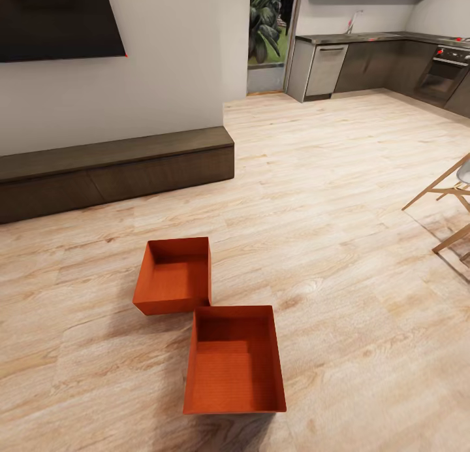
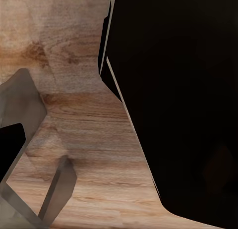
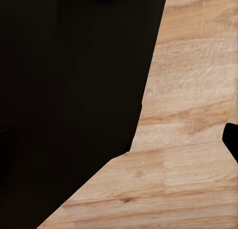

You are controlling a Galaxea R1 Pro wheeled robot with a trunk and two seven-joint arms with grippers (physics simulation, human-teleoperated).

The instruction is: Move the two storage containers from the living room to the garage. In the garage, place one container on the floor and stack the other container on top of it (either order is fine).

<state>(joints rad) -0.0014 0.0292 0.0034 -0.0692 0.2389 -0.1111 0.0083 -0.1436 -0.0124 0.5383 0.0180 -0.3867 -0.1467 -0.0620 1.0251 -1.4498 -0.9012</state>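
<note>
Head view frames were taken over light wood-plank flooring [image 1: 339, 197] of the living room, and nearest the camera one orange-red storage container [image 1: 235, 364] was seen lying on those planks, open side up, its inside bare. Just beyond it and a little to the left, the second storage container [image 1: 173, 277] was set on the same planks, also open upward; the near right corner of this one was seen touching or all but touching the far left corner of the nearer one, and which of the two could not be told. Farther off, a long low dark-brown cabinet [image 1: 111, 171] was laid along a white wall [image 1: 176, 53], with the lower edge of a big black TV screen [image 1: 59, 21] above it. At the right edge, wooden chair legs [image 1: 440, 191] were caught. Farthest away, a kitchen with grey cabinets [image 1: 365, 63] and a leafy plant [image 1: 266, 17] were shown. In the left wrist view, grey translucent shapes and a large black mass were seen over planks; in the right wrist view, a black mass over planks. The state of either tool could not be told.
</note>
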